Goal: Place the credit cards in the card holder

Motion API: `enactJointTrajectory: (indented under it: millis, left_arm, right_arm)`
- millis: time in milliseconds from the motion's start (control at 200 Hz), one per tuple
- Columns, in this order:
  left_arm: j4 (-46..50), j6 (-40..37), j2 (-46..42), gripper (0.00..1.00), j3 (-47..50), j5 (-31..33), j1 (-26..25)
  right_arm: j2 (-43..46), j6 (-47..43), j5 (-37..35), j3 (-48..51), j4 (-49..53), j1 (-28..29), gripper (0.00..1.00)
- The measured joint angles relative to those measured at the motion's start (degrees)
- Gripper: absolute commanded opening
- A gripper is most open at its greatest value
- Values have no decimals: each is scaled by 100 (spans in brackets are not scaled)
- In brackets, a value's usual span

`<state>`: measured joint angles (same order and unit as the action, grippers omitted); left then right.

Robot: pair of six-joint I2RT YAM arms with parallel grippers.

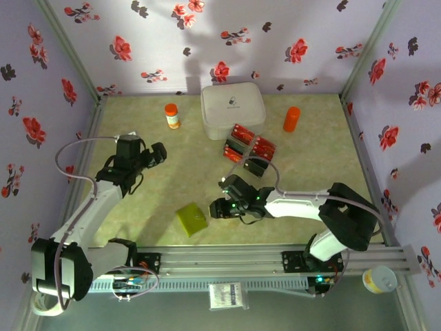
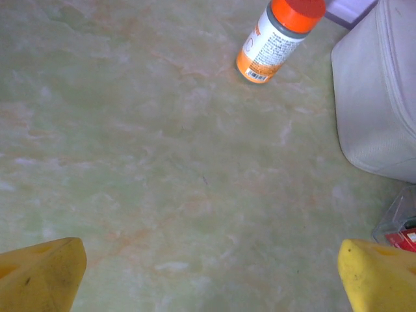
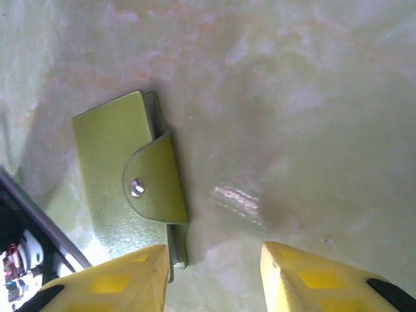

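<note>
The olive-green card holder [image 1: 191, 219] lies closed on the table near the front, its snap flap [image 3: 151, 182] fastened. My right gripper [image 1: 219, 207] hovers low just to its right, partly open. In the right wrist view its left fingertip [image 3: 123, 281] overlaps the card holder's [image 3: 110, 169] near edge, and mostly bare table lies between the fingers. The red and dark credit cards [image 1: 249, 148] sit in a clear tray behind the right arm. My left gripper [image 1: 160, 153] is wide open over bare table at the left, holding nothing. A red card edge [image 2: 406, 239] shows at the far right of the left wrist view.
A big white rounded box [image 1: 233, 109] stands at the back centre, also at the right of the left wrist view [image 2: 380, 97]. An orange-capped bottle [image 1: 171, 116] is left of it and an orange cylinder [image 1: 292, 118] right of it. Floral walls enclose the table.
</note>
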<state>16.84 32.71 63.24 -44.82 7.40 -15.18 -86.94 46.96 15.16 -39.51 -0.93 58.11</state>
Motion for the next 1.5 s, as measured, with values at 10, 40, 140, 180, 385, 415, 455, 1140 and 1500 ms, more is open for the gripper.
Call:
enactJointTrajectory:
  millis: [10, 40, 140, 180, 385, 415, 455, 1140, 1500]
  left_arm:
    - [2, 0, 0, 100, 0, 0, -2]
    - [4, 0, 0, 100, 4, -2, -13]
    - [9, 0, -22, 100, 59, -7, -42]
    - [24, 0, -35, 100, 98, -7, -50]
    - [61, 24, -83, 100, 219, -15, -94]
    - [63, 31, -92, 100, 229, -17, -103]
    - [61, 39, -114, 100, 247, -17, -118]
    - [81, 39, -225, 100, 278, -17, -151]
    - [72, 118, -219, 100, 273, -232, -160]
  right_arm:
    - [0, 33, 24, 15, -33, 4, 42]
    - [0, 120, 79, 55, -107, 13, 41]
    - [0, 337, 214, 125, -297, 63, 39]
    - [-2, 424, 271, 142, -391, 87, 38]
    - [-66, 774, 422, 273, -852, 227, 36]
    - [-94, 802, 433, 284, -883, 254, 35]
    - [-140, 844, 439, 295, -916, 286, 35]
    - [-850, 1469, 485, 411, -1891, 533, 6]
    - [-898, 1790, 914, 557, -2712, -109, 0]
